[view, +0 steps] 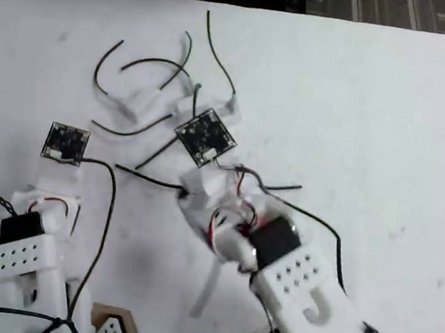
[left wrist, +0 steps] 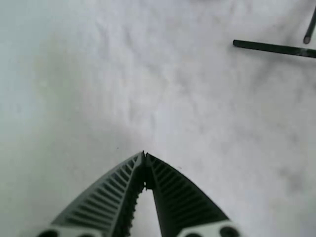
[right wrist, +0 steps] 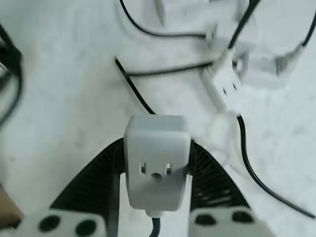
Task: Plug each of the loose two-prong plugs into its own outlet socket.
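The right hand (right wrist: 157, 148) grips a white socket (right wrist: 157, 165) at mid-tabletop (left wrist: 98, 74), slots facing back toward its wrist, and the nearest plug (right wrist: 223, 84) lies just beyond toward the far edge, long axis slanting across the hand's line — one of at least two plugs I count, beside two dark square boards (view: 206, 135) — while the farther left hand (left wrist: 144, 157) is clenched on nothing.

White outlet socket (right wrist: 157, 165) in rt jaws (slots showing), white plugs (right wrist: 224, 86) loose beyond.
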### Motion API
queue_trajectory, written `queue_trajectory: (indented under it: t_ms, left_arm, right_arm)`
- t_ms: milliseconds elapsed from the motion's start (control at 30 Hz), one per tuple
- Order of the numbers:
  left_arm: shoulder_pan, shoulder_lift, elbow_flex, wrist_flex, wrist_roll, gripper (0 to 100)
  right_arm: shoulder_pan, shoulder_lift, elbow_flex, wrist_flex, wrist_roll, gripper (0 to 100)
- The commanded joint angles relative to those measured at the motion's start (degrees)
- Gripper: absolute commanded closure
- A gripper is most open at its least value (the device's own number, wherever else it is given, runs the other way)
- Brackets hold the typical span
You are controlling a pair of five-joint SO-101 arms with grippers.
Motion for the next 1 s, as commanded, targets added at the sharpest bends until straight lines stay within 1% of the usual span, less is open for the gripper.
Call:
queue_trajectory:
  t_ms: [0,133,200,300,333,467,567,600,733,800,967]
  left_arm:
    - [0.57,-0.84,-0.18,-0.88,-0.26,97]
    - [0.57,-0.84,-0.18,-0.88,-0.26,97]
    - [0.57,-0.84,-0.18,-0.88,-0.26,97]
    - [0.57,-0.84,-0.18,-0.88,-0.26,97]
    - [0.57,-0.84,-0.18,-0.88,-0.26,97]
    - [0.57,-0.84,-0.18,-0.88,-0.26,97]
    - [0.57,-0.84,-0.18,-0.88,-0.26,97]
    - [0.57,-0.84,-0.18,-0.88,-0.26,97]
    - [0.57,-0.84,-0.18,-0.88,-0.26,97]
    - [0.57,-0.84,-0.18,-0.88,-0.26,97]
    - [0.66,-0.84,-0.18,-0.88,-0.26,97]
  right_arm:
    - [-3.38,-7.34,-0.18,-8.57,-7.21,98.1]
    - [-6.64,-10.42,2.81,-13.76,-11.08,98.1]
    - [-7.69,-10.86,7.3,-16.75,-11.34,98.1]
    - [-7.78,-10.95,16.18,-24.22,-11.16,98.1]
    - [-7.78,-10.95,19.08,-26.95,-10.81,98.1]
    - [-7.69,-10.95,28.13,-34.59,-5.1,98.1]
    - [-6.29,-10.86,30.86,-34.95,-3.96,97.1]
    - [-5.14,-10.95,31.21,-34.15,-3.87,95.2]
    - [1.27,-10.95,31.21,-29.23,-3.87,78.3]
    - [4.62,-11.03,31.21,-27.56,-3.87,72.1]
    - [9.1,-11.03,31.21,-26.24,-1.85,71.2]
